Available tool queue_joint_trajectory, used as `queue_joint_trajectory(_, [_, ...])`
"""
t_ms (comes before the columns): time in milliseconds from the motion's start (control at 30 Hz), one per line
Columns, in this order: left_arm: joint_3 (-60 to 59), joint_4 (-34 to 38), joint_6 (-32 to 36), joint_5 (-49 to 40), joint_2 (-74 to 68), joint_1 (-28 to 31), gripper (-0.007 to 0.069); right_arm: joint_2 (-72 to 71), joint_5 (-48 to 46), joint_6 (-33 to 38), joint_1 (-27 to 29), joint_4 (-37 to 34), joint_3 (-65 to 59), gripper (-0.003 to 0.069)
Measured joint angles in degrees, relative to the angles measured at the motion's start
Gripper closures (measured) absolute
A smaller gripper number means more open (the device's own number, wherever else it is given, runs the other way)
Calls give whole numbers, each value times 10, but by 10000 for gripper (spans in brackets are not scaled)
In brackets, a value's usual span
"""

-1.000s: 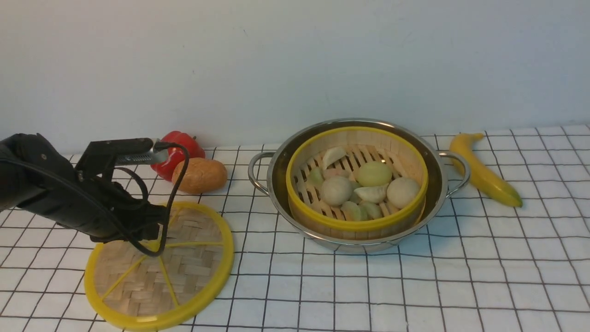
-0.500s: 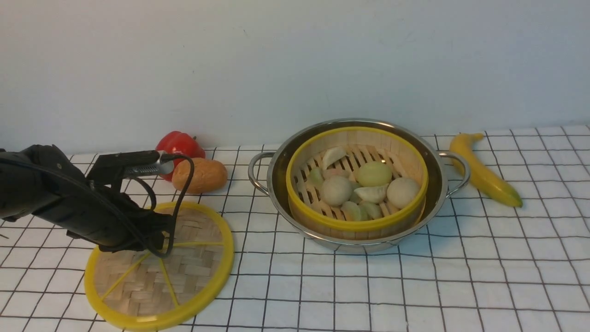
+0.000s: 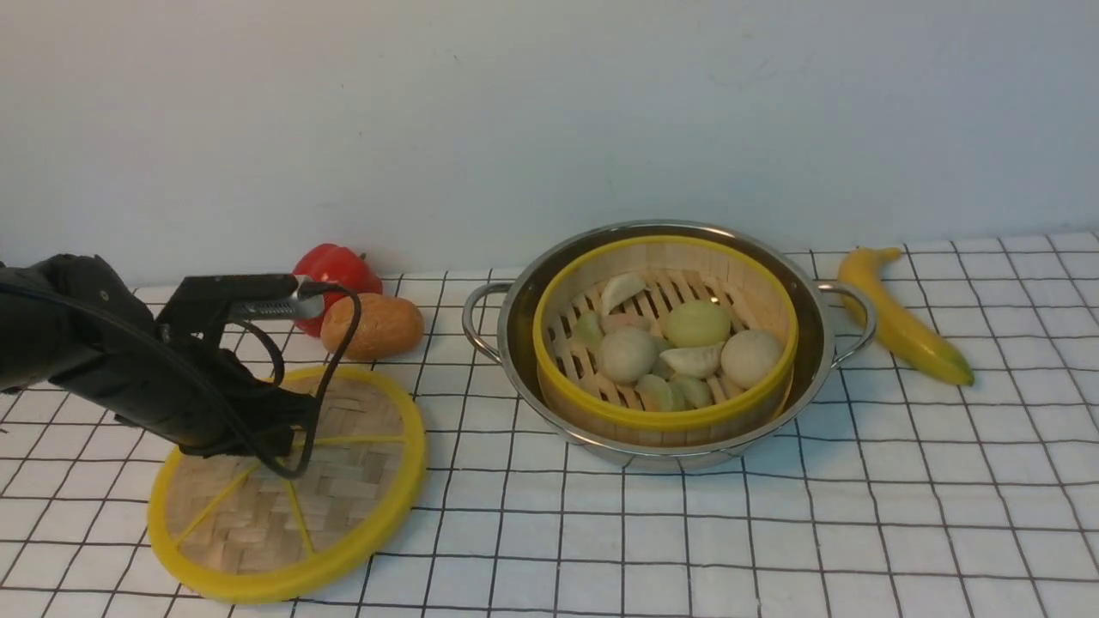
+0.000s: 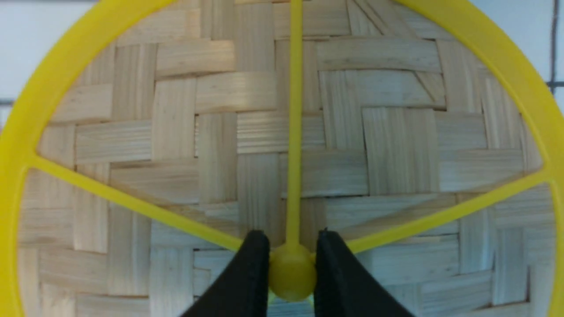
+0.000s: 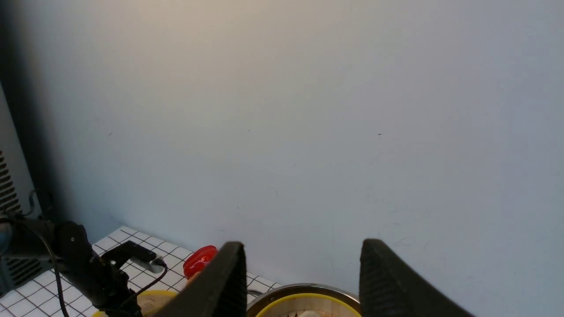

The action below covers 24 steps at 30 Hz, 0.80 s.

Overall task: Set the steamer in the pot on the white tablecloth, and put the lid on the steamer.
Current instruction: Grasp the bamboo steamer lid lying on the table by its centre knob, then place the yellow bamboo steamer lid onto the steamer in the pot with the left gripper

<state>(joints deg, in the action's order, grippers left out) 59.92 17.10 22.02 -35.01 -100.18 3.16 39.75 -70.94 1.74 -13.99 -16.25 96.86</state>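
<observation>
Pinching the yellow centre knob (image 4: 291,275) of the lid (image 4: 396,141), the left fingers (image 4: 251,277) press against it from both sides, one black tip on each flank, with a yellow spoke running away from the knob straight between them. Woven bamboo strips fill the wrist view around the grip, and the thick yellow rim curves around them. From the front, the left arm (image 3: 112,378) reaches in low over the lid, a black cable (image 3: 330,378) looping down beside it, and the fingers themselves are hidden behind the wrist. The lid is well to the left of the pot (image 3: 518,343), on the white tablecloth (image 3: 859,515); whether it is fully flat on the cloth or partly raised cannot be told.

The right fingers (image 5: 220,286) stand spread wide with nothing between them, up above the pot and facing the pale wall (image 3: 549,112).

The steamer (image 3: 661,418) sits inside the pot, its yellow rim about level with the steel rim, and it is uncovered, with buns and dumplings (image 3: 627,354) on its slatted floor. Behind the lid, left of the pot, a brown potato (image 3: 373,326) lies touching a red pepper (image 3: 339,266). Just right of the pot's right handle lies a banana (image 3: 901,322).
</observation>
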Motion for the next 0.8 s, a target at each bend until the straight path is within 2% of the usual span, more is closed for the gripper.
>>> queue_joint_trajectory(100, [56, -42, -23, -55, 29, 0, 501, 0, 0, 0, 0, 0, 0, 294])
queue_joint_trajectory(267, [173, -48, -51, -126, 46, -17, 501, 0, 0, 0, 0, 0, 0, 294])
queue_joint_trajectory(367, [226, -47, -51, -151, 38, -64, 501, 0, 0, 0, 0, -2, 0, 294])
queue_joint_trajectory(567, [331, -47, -64, -164, -40, -198, 501, 0, 0, 0, 0, -9, 0, 294])
queue_joint_trajectory(667, [408, -73, -88, -178, -111, -272, 501, 0, 0, 0, 0, -10, 0, 294])
queue_joint_trajectory(800, [484, -118, -109, -209, -169, -320, 501, 0, 0, 0, 0, -11, 0, 294])
